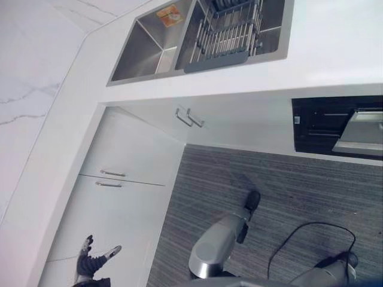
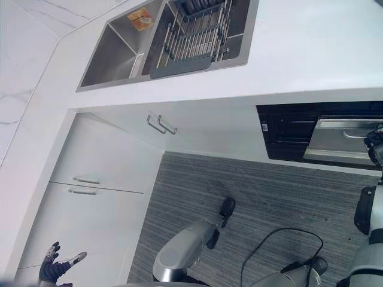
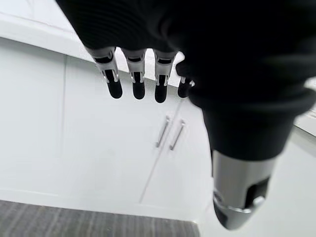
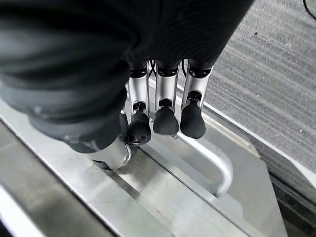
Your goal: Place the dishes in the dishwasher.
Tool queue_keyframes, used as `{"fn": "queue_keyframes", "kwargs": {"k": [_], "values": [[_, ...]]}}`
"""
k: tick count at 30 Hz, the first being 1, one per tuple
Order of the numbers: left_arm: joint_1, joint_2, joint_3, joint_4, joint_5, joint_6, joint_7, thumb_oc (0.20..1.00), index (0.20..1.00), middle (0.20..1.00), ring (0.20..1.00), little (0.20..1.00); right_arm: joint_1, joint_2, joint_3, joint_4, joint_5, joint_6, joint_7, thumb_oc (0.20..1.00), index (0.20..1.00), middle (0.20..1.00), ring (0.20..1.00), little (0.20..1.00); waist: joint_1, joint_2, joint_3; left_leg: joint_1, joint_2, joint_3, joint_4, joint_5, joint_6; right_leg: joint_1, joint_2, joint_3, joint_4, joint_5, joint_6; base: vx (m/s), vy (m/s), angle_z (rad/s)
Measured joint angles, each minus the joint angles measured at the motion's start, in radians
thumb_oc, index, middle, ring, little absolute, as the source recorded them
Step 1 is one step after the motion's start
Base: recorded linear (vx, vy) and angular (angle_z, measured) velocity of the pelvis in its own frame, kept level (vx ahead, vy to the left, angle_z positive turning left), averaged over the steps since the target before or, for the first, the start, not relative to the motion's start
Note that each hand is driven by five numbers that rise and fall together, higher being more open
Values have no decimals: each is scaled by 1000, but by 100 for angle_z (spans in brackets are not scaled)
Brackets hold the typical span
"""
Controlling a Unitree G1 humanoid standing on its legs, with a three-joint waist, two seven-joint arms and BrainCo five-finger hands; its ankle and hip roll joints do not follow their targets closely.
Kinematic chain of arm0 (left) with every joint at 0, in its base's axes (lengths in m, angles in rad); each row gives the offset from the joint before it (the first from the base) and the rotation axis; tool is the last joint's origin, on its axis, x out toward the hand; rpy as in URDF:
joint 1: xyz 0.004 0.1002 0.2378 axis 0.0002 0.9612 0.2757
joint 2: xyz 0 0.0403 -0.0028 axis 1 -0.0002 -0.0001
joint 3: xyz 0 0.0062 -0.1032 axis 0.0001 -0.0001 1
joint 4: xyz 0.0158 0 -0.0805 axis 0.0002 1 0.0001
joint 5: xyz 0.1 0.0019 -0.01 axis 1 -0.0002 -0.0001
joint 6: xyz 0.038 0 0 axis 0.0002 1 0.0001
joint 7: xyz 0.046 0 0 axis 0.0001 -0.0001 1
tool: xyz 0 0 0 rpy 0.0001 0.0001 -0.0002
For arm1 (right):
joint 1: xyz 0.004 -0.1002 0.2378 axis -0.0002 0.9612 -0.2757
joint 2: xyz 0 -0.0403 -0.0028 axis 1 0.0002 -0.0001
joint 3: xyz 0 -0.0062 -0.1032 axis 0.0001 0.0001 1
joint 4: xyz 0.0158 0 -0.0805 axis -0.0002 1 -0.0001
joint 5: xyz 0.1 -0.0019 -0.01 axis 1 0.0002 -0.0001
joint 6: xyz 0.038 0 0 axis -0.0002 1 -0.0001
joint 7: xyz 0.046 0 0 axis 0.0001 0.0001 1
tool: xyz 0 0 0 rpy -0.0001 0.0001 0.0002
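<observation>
A white counter runs across the upper part of the head views and turns down the robot's left side. Below it lies a grey striped floor. White cabinet doors with slim metal handles stand under the counter on the left.

A steel double sink is set into the counter. Its right basin holds a dark dish rack with wire ribs; whether dishes sit in it cannot be made out. A small orange item lies in the left basin.

To the right, under the counter, the dishwasher shows as a dark opening, with its steel door partly lowered and tilted out.

The right hand is at that door: its fingers curl over the curved metal handle, with the thumb against the steel panel. Whether they grip the handle itself cannot be told.

The left hand hangs low by the cabinets on the left, its fingers straight and spread, holding nothing.
</observation>
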Motion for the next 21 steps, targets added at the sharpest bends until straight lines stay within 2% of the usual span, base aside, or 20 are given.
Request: {"fn": "queue_keyframes", "kwargs": {"k": [3,5,6,7,8,10,11,12,13,14,15,16,17,19,20,21], "values": [[-62,1,0,-32,0,-22,-7,1000,1000,1000,1000,1000,80,43,-34,-44,0,-24,49,200,200,200,200,200,-6,-21,10,4,38,-17,-3,17,-4,38,61,-23,-52,21,-15,-47,-85,0],[-121,3,-1,-49,1,-23,-7,1000,1000,1000,1000,1000,205,142,-73,-192,0,-53,84,200,200,200,200,200,-10,-65,30,13,78,-19,-5,19,-8,48,105,-27,-70,21,-15,-146,-115,-13],[-130,3,1,-84,1,-25,-1,1000,1000,1000,1000,1000,328,210,-83,-340,3,-94,117,200,200,200,200,200,-17,-83,32,14,97,-19,-13,26,-18,52,127,-34,-79,22,-16,-167,-84,-11],[-134,-1,-2,-117,2,-27,2,1000,1000,1000,1000,1000,465,319,-125,-552,24,-145,154,200,200,200,200,200,-14,-112,35,14,126,-18,-24,35,-31,62,165,-46,-111,42,-21,-198,-172,-21],[-156,-10,-12,-118,6,-24,7,1000,1000,1000,1000,1000,640,500,-154,-743,48,-207,180,200,200,200,200,200,-18,-163,38,22,158,7,-19,42,-42,100,210,-52,-170,61,-22,-173,-292,-10],[-174,-65,8,-156,37,-23,62,1000,1000,1000,1000,1000,1000,766,-71,-1031,46,-348,172,200,200,200,200,200,-57,-243,41,53,177,14,-22,39,-50,156,241,-77,-232,62,-22,-191,-268,1],[-184,-89,7,-159,40,-23,86,1000,1000,1000,1000,1000,1148,860,1,-1119,39,-391,175,200,200,200,200,200,-73,-279,39,55,194,36,-21,38,-51,168,266,-75,-270,77,-27,-130,-154,-55],[-187,-111,-12,-118,50,-22,119,1000,1000,1000,1000,1000,1255,934,123,-1033,29,-421,188,200,200,200,200,200,-102,-348,32,83,223,90,-24,37,-52,203,307,-32,-345,120,-37,-180,-158,-93],[-204,-132,-19,-66,82,-18,127,1000,1000,1000,1000,1000,1268,930,123,-924,19,-453,187,200,200,200,200,200,-137,-376,18,105,240,121,-29,29,-62,233,332,-9,-415,149,-46,-156,-143,-91],[-217,-150,-21,-51,81,-21,139,1000,1000,1000,1000,1000,1277,912,113,-898,4,-496,191,200,200,200,200,200,-170,-373,11,118,255,123,-40,18,-68,245,351,0,-447,160,-56,-138,-209,-69],[-231,-173,2,44,76,-22,164,1000,1000,1000,1000,1000,1241,857,127,-849,-74,-535,214,200,200,200,200,200,-182,-364,-9,149,274,156,-61,-7,-57,239,364,35,-444,173,-50,7,-173,-66],[-230,-189,11,134,52,-24,145,1000,1000,1000,1000,1000,1195,830,131,-787,-116,-526,232,200,200,200,200,200,-183,-362,-30,173,281,175,-56,-28,-50,242,367,65,-437,171,-59,63,-153,-72],[-230,-219,46,248,-1,-21,108,1000,1000,1000,1000,1000,1136,804,132,-709,-162,-521,245,200,200,200,200,200,-188,-348,-62,195,288,192,-50,-46,-63,243,365,86,-408,157,-67,92,-44,-58],[-176,-250,69,380,-98,-6,38,1000,1000,1000,1000,1000,1081,764,132,-604,-232,-499,275,200,200,200,200,200,-181,-299,-148,218,304,198,-52,-57,-70,260,370,87,-388,136,-72,-14,-8,-9],[-150,-257,74,414,-125,-12,7,1000,1000,1000,1000,1000,1061,744,129,-561,-261,-482,285,200,200,200,200,200,-173,-275,-173,231,311,207,-65,-53,-64,268,374,86,-383,132,-70,-198,-27,28],[-139,-262,88,441,-153,-8,-26,1000,1000,1000,1000,1000,1059,731,118,-519,-281,-478,290,200,200,200,200,200,-173,-254,-191,233,318,231,-77,-38,-39,280,387,81,-385,131,-70,-279,-15,54]]}}
